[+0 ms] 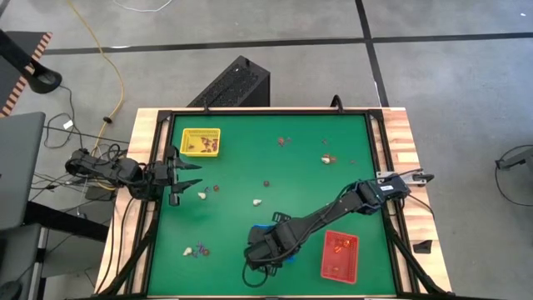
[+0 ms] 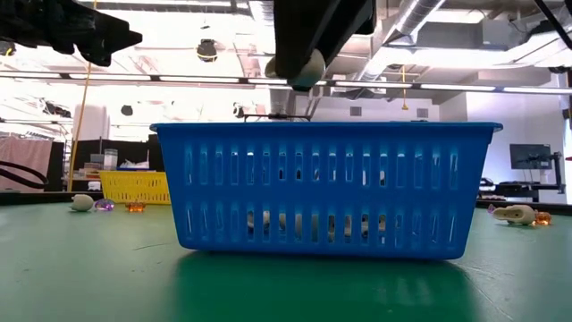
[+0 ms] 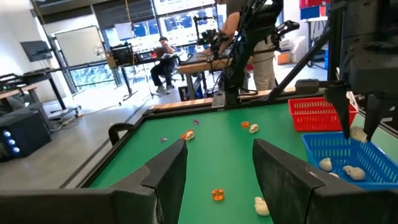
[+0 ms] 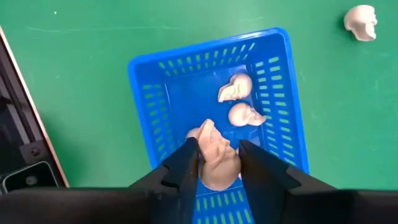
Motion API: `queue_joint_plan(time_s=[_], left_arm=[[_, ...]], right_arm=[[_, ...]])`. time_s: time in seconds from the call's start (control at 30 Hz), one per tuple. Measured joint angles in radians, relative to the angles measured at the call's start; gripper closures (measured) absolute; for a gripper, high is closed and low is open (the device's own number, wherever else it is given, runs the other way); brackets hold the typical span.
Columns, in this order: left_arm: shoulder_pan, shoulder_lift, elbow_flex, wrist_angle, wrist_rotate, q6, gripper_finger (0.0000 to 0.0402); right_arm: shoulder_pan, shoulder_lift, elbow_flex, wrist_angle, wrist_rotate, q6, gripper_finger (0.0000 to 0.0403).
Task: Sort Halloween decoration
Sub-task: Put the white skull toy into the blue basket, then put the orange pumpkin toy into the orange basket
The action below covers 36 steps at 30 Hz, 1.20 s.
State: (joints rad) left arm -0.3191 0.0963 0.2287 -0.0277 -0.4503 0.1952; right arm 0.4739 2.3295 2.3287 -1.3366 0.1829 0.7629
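Your cream skull (image 4: 217, 158) sits pinched between the right gripper's (image 4: 219, 163) fingers, directly above the blue tray (image 4: 147, 87), where at least three more cream skulls (image 4: 235, 88) lie. Other trinkets (image 1: 196, 249) lie scattered on the green table (image 1: 300, 179). Your left gripper (image 3: 219, 168) hovers near the yellow tray (image 1: 201, 142), fingers parted and holding nothing.

Readable text: none in any view.
Blue tray (image 2: 326, 188): slotted walls, no label or brand visible.
Red tray (image 3: 317, 114): no marking visible.
Yellow tray (image 1: 201, 142): no marking visible.
Room screens (image 3: 142, 30): content too small to read.
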Motion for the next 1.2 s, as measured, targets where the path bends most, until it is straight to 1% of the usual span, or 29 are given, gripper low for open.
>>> queue_joint_plan(time_s=[0.23,0.37,0.53,0.67,0.73,0.8,0.97,1.1,1.2], left_arm=[[0.0,0.0,0.0,-0.003,0.0,-0.004,0.0228],[0.0,0.0,0.0,-0.009,0.0,0.001,0.0228],[0.0,0.0,0.0,-0.01,0.0,0.0,0.0228],[0.0,0.0,0.0,-0.01,0.0,-0.007,0.0228],[0.0,0.0,0.0,-0.012,-0.001,-0.007,0.0228],[0.0,0.0,0.0,-0.013,0.0,-0.006,0.0228],[0.0,0.0,0.0,-0.014,-0.001,0.002,0.0228],[0.0,0.0,0.0,-0.014,-0.001,0.002,0.0228],[0.0,0.0,0.0,-0.014,-0.001,0.006,0.0228]], right_arm=[[-0.013,0.0,0.0,-0.054,-0.003,-0.009,0.0189],[-0.029,0.0,0.0,-0.09,0.003,-0.059,0.0164],[-0.106,-0.001,0.0,-0.074,0.011,-0.209,0.0159],[-0.213,-0.001,0.0,-0.045,0.065,-0.279,0.0159],[-0.268,-0.001,0.001,-0.036,0.09,-0.28,0.0159],[-0.32,-0.001,-0.002,-0.037,0.09,-0.257,0.0159],[-0.436,0.0,-0.111,-0.002,0.08,-0.23,0.0159],[-0.503,-0.003,-0.219,0.087,0.004,-0.221,0.0159],[-0.529,0.002,-0.263,0.124,-0.023,-0.221,0.0159]])
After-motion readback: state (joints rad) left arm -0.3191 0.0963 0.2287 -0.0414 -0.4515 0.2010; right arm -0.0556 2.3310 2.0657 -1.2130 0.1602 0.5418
